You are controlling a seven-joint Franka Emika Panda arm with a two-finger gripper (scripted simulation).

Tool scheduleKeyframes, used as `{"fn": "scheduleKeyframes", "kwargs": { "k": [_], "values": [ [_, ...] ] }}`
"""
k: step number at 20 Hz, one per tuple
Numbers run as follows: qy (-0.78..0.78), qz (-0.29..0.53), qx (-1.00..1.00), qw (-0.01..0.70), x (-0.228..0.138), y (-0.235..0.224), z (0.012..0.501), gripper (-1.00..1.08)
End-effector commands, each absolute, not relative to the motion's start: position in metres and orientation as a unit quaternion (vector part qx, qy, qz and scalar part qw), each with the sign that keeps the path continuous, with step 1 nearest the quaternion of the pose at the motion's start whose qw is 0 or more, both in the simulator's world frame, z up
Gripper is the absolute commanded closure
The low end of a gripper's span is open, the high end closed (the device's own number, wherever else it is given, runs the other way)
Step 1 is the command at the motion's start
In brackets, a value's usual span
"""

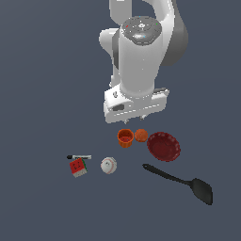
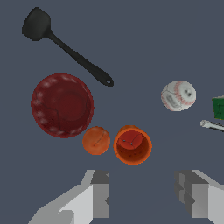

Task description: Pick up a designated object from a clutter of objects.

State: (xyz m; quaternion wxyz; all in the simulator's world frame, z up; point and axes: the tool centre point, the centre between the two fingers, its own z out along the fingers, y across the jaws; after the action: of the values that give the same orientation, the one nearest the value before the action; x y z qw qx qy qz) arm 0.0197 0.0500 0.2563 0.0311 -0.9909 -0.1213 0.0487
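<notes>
In the exterior view, the dark-red bowl [image 1: 164, 146] sits right of centre on the grey bench [image 1: 42, 94], just beside the orange ball [image 1: 141, 135] and the orange cup [image 1: 125, 138]. Lower right lies the black spatula [image 1: 181, 182]; at lower left are the white baseball [image 1: 108, 165], red cube [image 1: 78, 167] and black marker [image 1: 79, 156]. The arm hangs above the cup.

In the wrist view, the jaws [image 2: 142, 192] stand spread wide with nothing between them; the bowl is at middle left.
</notes>
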Motion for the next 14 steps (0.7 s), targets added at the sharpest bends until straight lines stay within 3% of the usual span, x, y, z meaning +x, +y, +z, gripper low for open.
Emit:
{"fn": "scheduleKeyframes", "kwargs": {
  "k": [1, 14],
  "values": [
    [-0.149, 0.056, -0.986, 0.044, 0.029, 0.060, 0.239, -0.20],
    [-0.287, 0.082, -0.945, 0.133, 0.064, 0.117, 0.133, -0.20]
  ]
}}
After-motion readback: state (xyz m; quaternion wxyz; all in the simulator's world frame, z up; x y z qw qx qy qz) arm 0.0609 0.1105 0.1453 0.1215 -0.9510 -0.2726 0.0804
